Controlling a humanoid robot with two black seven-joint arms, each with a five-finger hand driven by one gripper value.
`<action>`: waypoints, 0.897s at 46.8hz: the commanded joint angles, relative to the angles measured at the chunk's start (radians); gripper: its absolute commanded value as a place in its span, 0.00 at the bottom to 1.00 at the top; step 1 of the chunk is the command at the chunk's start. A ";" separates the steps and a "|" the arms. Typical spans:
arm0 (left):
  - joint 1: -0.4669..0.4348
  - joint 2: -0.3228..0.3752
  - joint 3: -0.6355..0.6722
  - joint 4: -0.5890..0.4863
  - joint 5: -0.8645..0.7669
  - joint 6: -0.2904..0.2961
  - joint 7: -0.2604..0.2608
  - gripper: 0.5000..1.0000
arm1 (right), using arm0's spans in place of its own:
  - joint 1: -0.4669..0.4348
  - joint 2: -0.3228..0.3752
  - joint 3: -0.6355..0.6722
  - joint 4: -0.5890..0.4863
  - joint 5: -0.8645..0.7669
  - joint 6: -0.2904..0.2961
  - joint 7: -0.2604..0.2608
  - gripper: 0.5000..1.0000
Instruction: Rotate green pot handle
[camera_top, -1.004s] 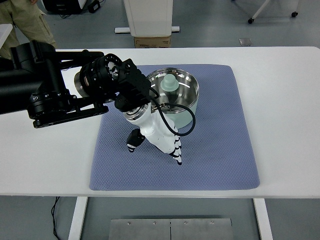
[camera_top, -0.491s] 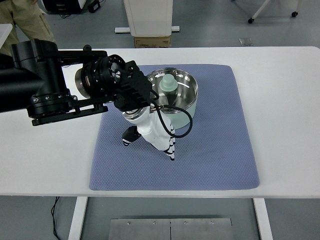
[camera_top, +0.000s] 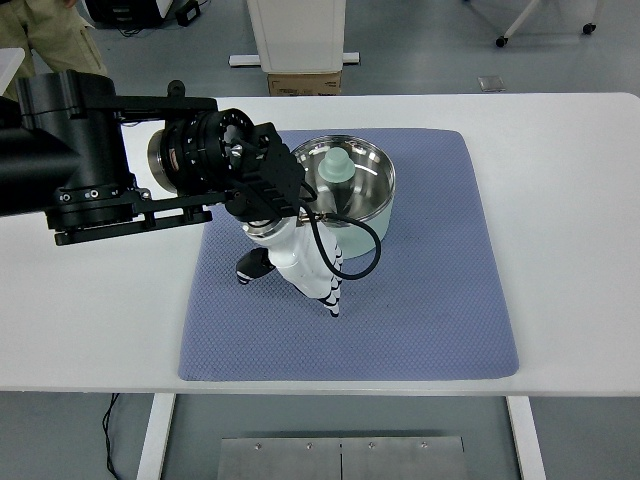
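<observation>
Item: green pot (camera_top: 352, 192), a pale green body with a shiny steel inside, standing upright on the blue mat (camera_top: 440, 290) toward its far middle; the mat lies on the white tabletop (camera_top: 570, 200).

Contents: a pale green knobbed piece (camera_top: 338, 168), probably the lid's knob, sits inside the pot.

Handling, my judgement: rigid metal, moderately heavy for its kind, smooth and likely slippery on the rim and wall; not fragile, though it could skid or tip on the soft mat if I push it off-centre.

Handle: I cannot make it out; my left arm covers the pot's near-left side, where it may lie.

Where I would take hold: at the handle itself, or failing that the rim and outer wall, pushing sideways so the pot turns about its own middle.

Left hand (camera_top: 295, 262): white, hanging below the black wrist, just at the pot's near-left wall; whether it touches the wall I cannot tell.

Fingers (camera_top: 332, 295): held straight and close together, pointing down toward the mat, thumb (camera_top: 250, 268) set apart to the left; I see nothing held between them.

Right hand: not visible.

Background: a person's legs at the top-left corner.
</observation>
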 joint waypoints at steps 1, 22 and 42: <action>-0.012 0.001 0.020 -0.004 0.001 -0.008 0.000 1.00 | 0.000 0.000 0.001 0.000 0.000 0.000 0.000 1.00; -0.038 0.002 0.069 0.004 0.104 -0.011 0.000 1.00 | 0.000 0.000 -0.002 0.000 0.000 0.000 0.000 1.00; -0.081 -0.003 0.122 0.003 0.104 -0.014 0.000 1.00 | 0.000 0.000 -0.002 0.000 0.000 0.000 0.000 1.00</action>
